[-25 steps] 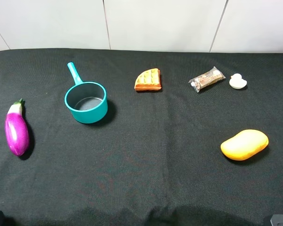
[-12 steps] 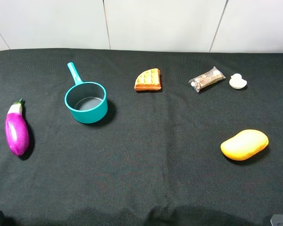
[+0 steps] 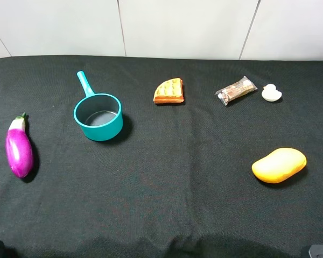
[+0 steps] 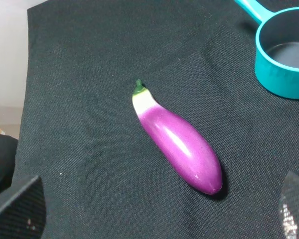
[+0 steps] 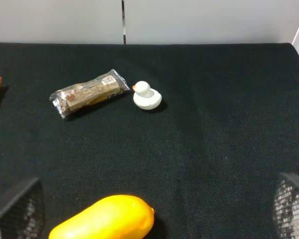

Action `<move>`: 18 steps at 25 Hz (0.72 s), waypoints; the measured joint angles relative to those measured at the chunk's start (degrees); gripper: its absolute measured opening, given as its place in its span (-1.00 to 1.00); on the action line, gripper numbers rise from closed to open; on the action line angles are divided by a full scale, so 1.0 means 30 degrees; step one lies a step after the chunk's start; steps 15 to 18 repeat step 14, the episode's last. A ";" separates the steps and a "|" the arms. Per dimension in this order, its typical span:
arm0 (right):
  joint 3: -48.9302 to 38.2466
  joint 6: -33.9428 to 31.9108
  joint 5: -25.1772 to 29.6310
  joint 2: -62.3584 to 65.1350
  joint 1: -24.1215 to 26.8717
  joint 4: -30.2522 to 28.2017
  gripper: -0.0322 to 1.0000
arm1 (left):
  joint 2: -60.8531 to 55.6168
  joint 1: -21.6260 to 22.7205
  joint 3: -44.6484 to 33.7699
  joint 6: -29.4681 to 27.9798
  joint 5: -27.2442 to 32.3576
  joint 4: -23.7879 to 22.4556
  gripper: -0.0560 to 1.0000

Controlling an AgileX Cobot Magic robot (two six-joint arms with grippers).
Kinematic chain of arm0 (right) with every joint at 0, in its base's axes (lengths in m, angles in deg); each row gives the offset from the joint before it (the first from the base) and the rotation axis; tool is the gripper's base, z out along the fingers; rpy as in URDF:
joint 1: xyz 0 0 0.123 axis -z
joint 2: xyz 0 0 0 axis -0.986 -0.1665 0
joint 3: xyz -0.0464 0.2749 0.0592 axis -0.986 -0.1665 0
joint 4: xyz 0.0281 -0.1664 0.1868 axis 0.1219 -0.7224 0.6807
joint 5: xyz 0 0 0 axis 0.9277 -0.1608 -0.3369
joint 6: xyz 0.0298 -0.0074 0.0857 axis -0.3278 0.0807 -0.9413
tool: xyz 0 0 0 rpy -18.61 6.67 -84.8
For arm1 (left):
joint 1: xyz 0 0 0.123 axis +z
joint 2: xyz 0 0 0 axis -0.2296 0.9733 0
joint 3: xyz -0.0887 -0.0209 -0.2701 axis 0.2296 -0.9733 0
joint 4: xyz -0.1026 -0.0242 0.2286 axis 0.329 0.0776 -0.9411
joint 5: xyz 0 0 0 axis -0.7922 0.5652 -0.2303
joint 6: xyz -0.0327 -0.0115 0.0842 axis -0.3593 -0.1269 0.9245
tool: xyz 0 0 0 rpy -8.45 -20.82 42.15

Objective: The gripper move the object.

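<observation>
The small cream-white duck (image 3: 271,93) sits upright on the black cloth at the far right, next to a wrapped snack bar (image 3: 236,90). It also shows in the right wrist view (image 5: 147,96), well ahead of my right gripper (image 5: 153,206). That gripper is open and empty, with its mesh fingertips (image 5: 15,209) wide apart. My left gripper (image 4: 154,209) is open and empty too, and hangs short of a purple eggplant (image 4: 177,142). In the exterior high view only slivers of the two arms show at the bottom corners.
A yellow-orange mango (image 3: 279,165) lies in front of the duck, between it and the right gripper. A teal saucepan (image 3: 98,116), a waffle piece (image 3: 169,91) and the eggplant (image 3: 19,151) lie further left. White wall panels stand behind the table's far edge.
</observation>
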 joint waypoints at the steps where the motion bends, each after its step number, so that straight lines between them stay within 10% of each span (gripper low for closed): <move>1: 0.0000 0.0000 0.0000 0.0000 0.0000 0.0000 0.41 | 0.0000 0.0000 0.0000 0.0000 0.0000 0.0000 0.98; 18: 0.0000 0.0000 0.0000 0.0000 0.0000 0.0000 0.41 | 0.0000 0.0000 0.0000 0.0000 0.0000 0.0000 0.98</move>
